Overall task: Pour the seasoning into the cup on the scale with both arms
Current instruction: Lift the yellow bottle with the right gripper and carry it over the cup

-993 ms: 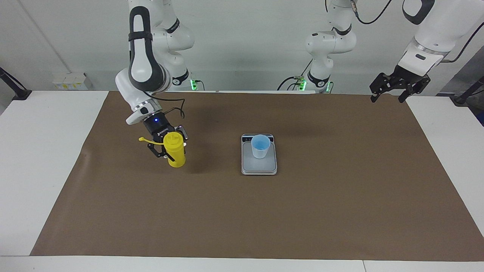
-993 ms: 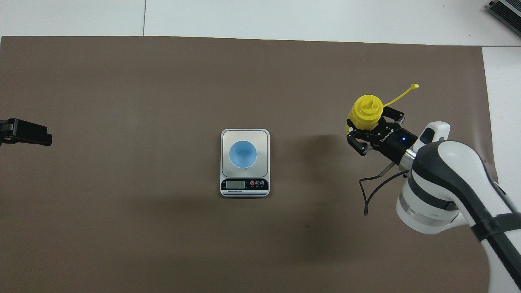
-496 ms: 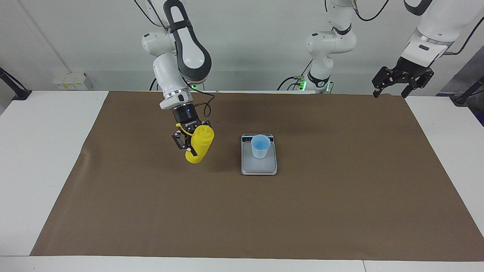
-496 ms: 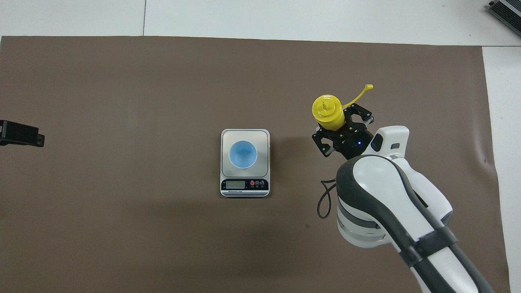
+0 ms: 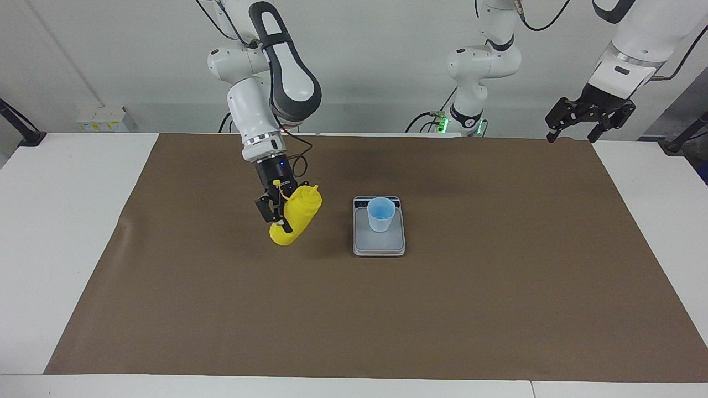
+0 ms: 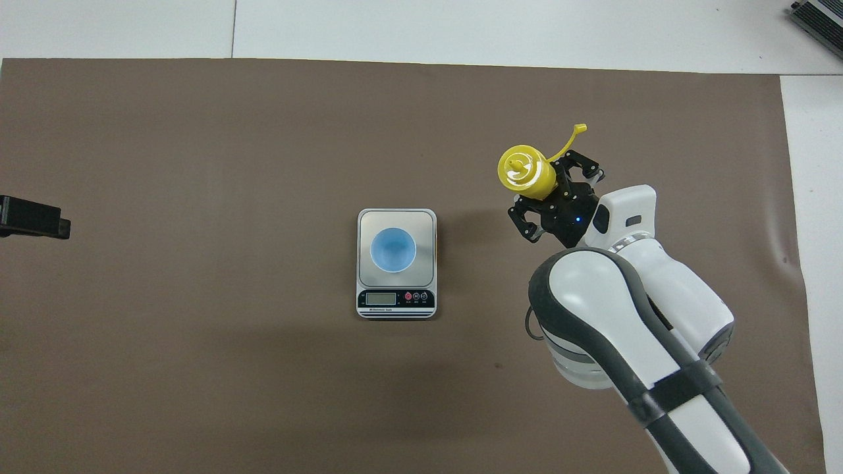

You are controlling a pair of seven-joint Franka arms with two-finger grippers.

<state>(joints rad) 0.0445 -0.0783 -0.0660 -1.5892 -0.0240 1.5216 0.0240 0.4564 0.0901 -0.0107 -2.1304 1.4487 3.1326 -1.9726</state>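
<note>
Facing view: right gripper (image 5: 283, 214) has its fingers clamped on the bottle (image 5: 295, 216), carried above the mat (image 5: 498, 309), toward the right arm's end of the table from the scale (image 5: 379, 243). Step looks like transport to the cup (image 5: 381, 214), which stands on the scale. Next: shift over the cup, then tip the nozzle down. Bottle's long axis is tilted, nozzle up and leaning toward the cup. Left gripper (image 5: 575, 122) waits above the table's edge, fingers wide, empty.

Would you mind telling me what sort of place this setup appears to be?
Most likely a robotics lab workcell: two white Franka arms mounted at a white table covered by a brown mat, with a digital kitchen scale and pale blue cup staged on it.
</note>
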